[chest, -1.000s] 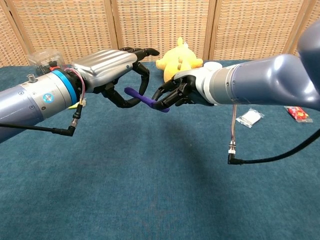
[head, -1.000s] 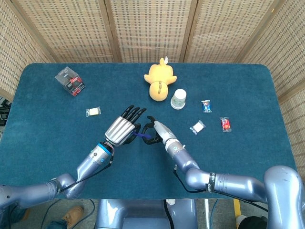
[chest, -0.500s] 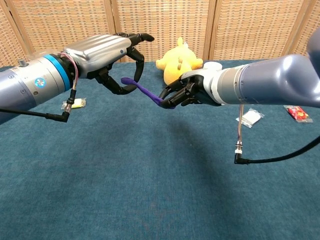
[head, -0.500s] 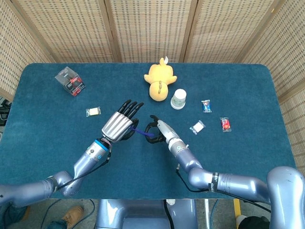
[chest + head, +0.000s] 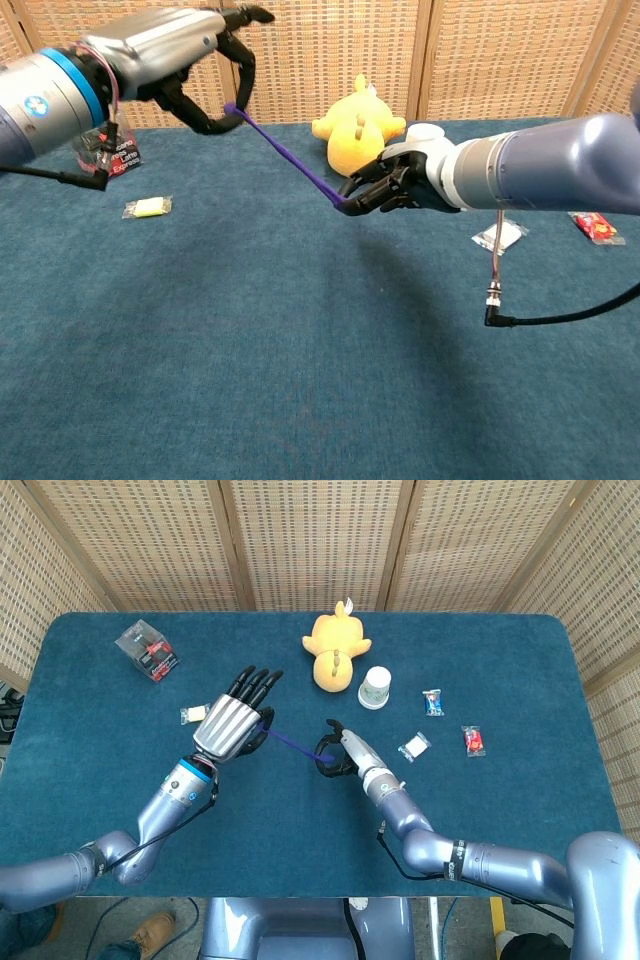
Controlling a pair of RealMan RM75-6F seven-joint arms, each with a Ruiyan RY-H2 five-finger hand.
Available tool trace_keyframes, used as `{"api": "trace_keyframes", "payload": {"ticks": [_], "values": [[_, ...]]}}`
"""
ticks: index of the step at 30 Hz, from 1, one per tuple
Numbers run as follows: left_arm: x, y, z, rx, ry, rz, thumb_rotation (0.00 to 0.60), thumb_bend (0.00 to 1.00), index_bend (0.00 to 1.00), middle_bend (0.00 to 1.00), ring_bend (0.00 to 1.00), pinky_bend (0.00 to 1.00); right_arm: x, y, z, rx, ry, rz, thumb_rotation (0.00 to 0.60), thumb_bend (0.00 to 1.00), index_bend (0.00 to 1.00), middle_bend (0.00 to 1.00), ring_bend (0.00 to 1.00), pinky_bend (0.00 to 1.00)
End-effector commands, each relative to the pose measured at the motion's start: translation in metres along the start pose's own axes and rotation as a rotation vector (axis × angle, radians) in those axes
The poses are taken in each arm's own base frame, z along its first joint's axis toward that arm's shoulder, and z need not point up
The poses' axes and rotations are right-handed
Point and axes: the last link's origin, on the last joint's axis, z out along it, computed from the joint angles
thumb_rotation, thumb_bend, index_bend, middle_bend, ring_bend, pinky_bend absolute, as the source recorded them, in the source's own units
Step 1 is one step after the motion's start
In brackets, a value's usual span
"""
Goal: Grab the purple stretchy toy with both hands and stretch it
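The purple stretchy toy [image 5: 291, 742] [image 5: 290, 156] is a thin strand pulled taut in the air between my two hands. My left hand [image 5: 231, 725] [image 5: 190, 52] pinches its upper left end, raised high above the table. My right hand [image 5: 340, 754] [image 5: 392, 184] grips the lower right end, its dark fingers curled around it, in front of the yellow plush. The strand slopes down from left to right in the chest view.
A yellow plush [image 5: 336, 648] [image 5: 358, 122] and a white cup [image 5: 375, 688] sit at the back centre. A clear box [image 5: 146, 650] is far left, a small packet [image 5: 196, 714] [image 5: 146, 207] near it. Wrapped sweets [image 5: 414, 746] [image 5: 474, 740] lie right. A cable [image 5: 560, 310] hangs under the right arm.
My left hand rose and drew away to the left, my right hand shifted slightly right. The purple toy grew from a short stub into a long thin taut strand.
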Motion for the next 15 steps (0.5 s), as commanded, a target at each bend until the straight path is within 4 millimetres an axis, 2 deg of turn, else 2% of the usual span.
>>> {"api": "trace_keyframes", "payload": {"ticks": [1,7,15], "values": [[0.014,-0.012,0.0,0.033,0.035,-0.008,0.6,0.45,0.74,0.0,0.0,0.0,0.002,0.002,0.0,-0.003,0.006,0.001,0.6,0.61,0.62,0.04,0.0,0.0],[0.041,-0.038,-0.003,0.089,0.085,-0.011,0.6,0.45,0.74,0.0,0.0,0.0,0.008,0.007,-0.002,-0.01,0.017,0.002,0.6,0.61,0.62,0.04,0.0,0.0],[0.083,-0.084,-0.015,0.191,0.169,0.005,0.6,0.45,0.74,0.0,0.0,0.0,0.015,0.013,-0.005,-0.019,0.036,0.004,0.6,0.61,0.62,0.04,0.0,0.0]]}}
